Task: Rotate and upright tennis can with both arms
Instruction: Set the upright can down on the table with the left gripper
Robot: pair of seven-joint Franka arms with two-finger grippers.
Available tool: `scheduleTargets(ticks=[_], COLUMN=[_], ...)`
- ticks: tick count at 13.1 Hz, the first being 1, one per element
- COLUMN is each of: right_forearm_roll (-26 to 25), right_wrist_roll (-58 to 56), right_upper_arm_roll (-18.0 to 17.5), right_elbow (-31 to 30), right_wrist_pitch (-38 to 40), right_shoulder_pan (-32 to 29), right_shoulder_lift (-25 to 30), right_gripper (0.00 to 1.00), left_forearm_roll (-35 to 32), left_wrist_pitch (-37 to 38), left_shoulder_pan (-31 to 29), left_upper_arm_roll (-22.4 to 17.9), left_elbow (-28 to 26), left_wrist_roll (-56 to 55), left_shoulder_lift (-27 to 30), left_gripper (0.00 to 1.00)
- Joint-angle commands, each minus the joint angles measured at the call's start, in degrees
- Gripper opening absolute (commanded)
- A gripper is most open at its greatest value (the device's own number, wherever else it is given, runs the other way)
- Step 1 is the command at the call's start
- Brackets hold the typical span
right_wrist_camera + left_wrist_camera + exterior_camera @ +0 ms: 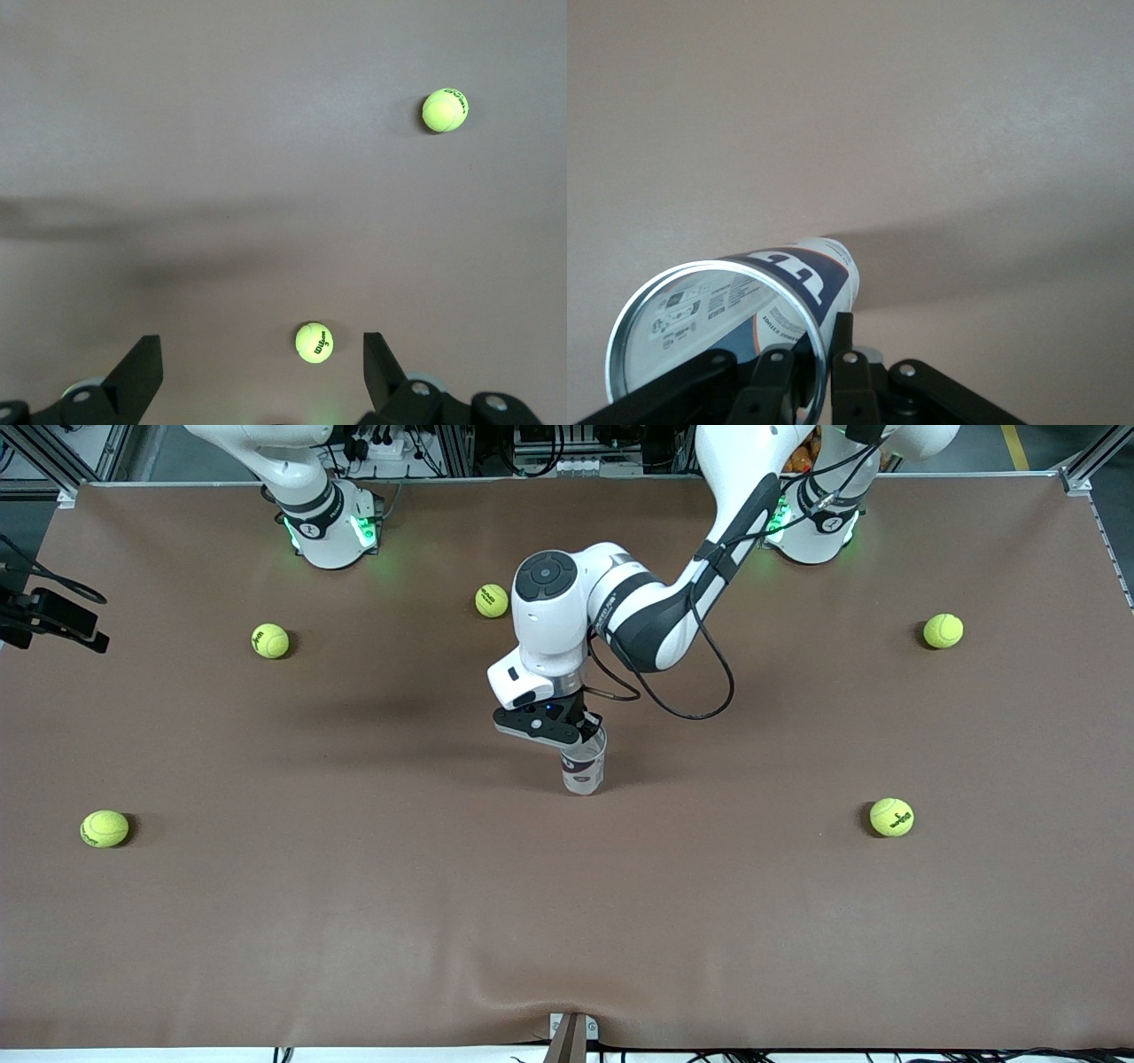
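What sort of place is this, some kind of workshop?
Probably a robotics lab: two robot arms bolted along a brown-covered table, aluminium framing at its corners, and tennis balls scattered around a tennis can.

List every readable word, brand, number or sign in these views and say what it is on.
"Wilson 3": tennis ball between the right gripper fingers in its wrist view.
Can label, held by left gripper: large white letters on navy, cut off; fine print too small.
Other balls: dark logos, unreadable.
Arm: lettering too small.

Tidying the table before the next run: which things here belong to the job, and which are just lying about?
In use:
tennis can, upright, rim pinched by the left end effector
right end effector, open, waiting above the table

Lying about:
five tennis balls, scattered on the brown mat
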State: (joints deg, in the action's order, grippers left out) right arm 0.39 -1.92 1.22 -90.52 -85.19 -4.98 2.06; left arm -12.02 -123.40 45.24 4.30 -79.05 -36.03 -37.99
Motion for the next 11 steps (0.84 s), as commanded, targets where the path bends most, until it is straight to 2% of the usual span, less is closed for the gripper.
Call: scheduleTargets(ticks=[1,2,5,9,11], right_forearm_roll=[0.4,0.4,0.4,0.4,0.4], right_wrist_roll=[-0.45,-0.45,-0.45,-0.45,-0.45], right_upper_arm_roll=[-0.08,-0.08,-0.08,-0.08,-0.08], right_elbow=[1.22,1.22,1.22,1.22,1.22], right_wrist_pitch=[0.37,0.37,0.37,0.37,0.37], right_shoulder_pan=[-0.29,-0.29,-0.3,-0.21,-0.21], right_shoulder_lift=[-0.65,-0.74,-0.65,-0.65,-0.74], right_gripper=[1.0,1.0,1.0,1.0,1.0], left_forearm_roll=[3.66,3.85,3.94,4.81,5.08], left_wrist_pitch=[-0.44,-0.44,-0.44,1.23,5.43], left_shoulder_pan=[0.38,0.29,0.2,-1.02,-1.47], left_upper_arm_roll=[-0.35,-0.44,-0.44,-0.53,-0.7], left_elbow=[0.39,0.39,0.65,0.65,0.65], left_wrist_roll=[-0.97,-0.97,-0.97,-0.89,-0.89], left_shoulder_lift=[-0.33,-0.33,0.63,5.11,8.26], left_gripper=[0.29,0.99,1.0,1.0,1.0])
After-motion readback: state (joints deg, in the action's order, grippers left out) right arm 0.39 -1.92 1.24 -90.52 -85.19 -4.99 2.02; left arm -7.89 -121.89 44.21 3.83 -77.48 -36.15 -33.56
